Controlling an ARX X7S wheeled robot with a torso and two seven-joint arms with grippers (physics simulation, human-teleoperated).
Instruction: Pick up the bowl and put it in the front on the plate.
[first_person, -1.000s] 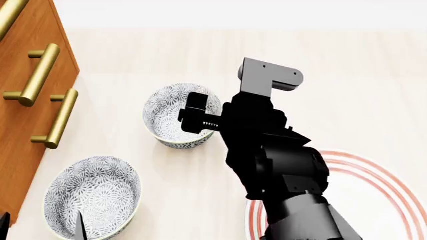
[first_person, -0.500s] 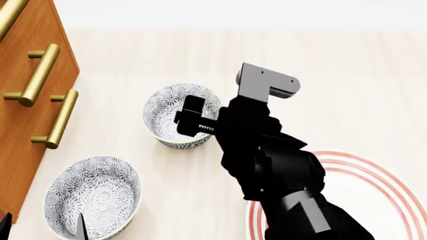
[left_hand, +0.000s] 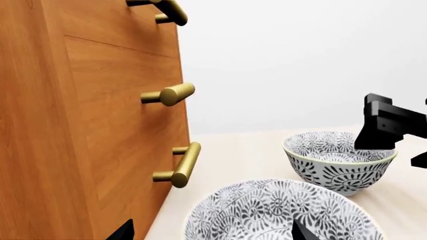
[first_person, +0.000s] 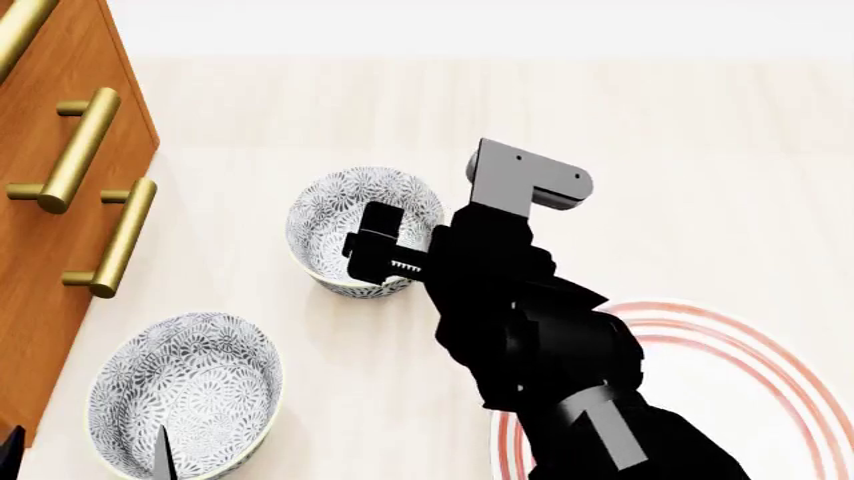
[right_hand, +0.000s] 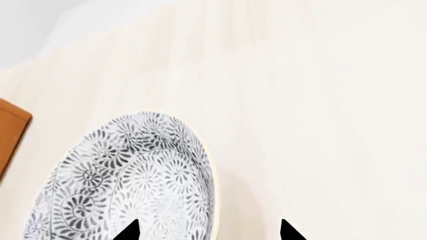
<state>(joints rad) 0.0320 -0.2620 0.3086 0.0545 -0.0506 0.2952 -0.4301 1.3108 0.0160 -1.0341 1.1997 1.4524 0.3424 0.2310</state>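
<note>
Two floral bowls stand on the pale table. The farther bowl (first_person: 350, 222) (right_hand: 127, 185) (left_hand: 339, 159) has my right gripper (first_person: 407, 258) (right_hand: 208, 231) over its right rim. It is open, one fingertip over the bowl's inside and the other over the table outside. The red-ringed plate (first_person: 754, 338) lies to the right, near the front, partly hidden by my right arm. The nearer bowl (first_person: 187, 395) (left_hand: 280, 215) sits front left. My left gripper (first_person: 83, 455) (left_hand: 212, 232) is open beside it, one tip over the bowl, holding nothing.
A wooden cabinet (first_person: 54, 220) (left_hand: 87, 125) with brass bar handles (first_person: 123, 235) (left_hand: 183, 165) stands along the left edge, close to the nearer bowl. A white wall bounds the table's far edge.
My right gripper has shifted slightly left and nearer, settling lower over the farther bowl's rim. Neither bowl has moved, and the left gripper is where it was.
</note>
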